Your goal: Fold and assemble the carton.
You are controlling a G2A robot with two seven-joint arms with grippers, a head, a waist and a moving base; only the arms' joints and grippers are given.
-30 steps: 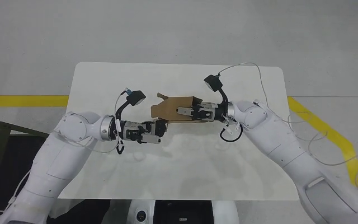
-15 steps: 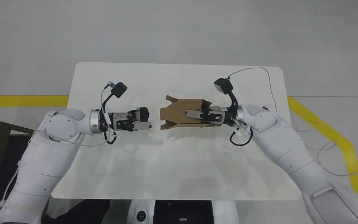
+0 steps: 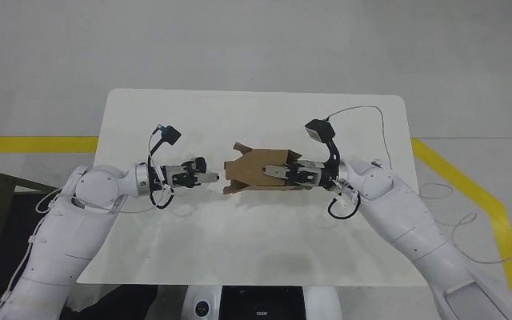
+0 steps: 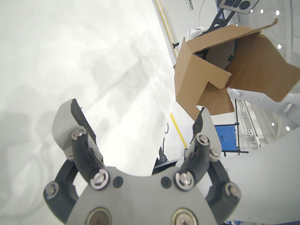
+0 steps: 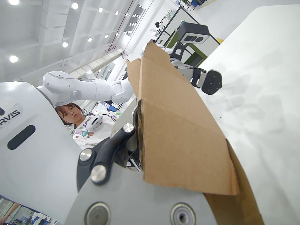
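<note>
A white table [image 3: 256,112] is set on a pale grey floor [image 3: 240,40], which is marked with a yellow stripe [image 3: 48,144]. The hall is lit by round ceiling lamps [image 5: 75,6].

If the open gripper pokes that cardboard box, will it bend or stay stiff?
It would probably bend: the carton is thin cardboard, and its flaps hang loose and unfolded. It looks hollow, so it is likely light. The right gripper grips its far end, so a poke from the left gripper would likely fold flaps rather than slide it.
</note>
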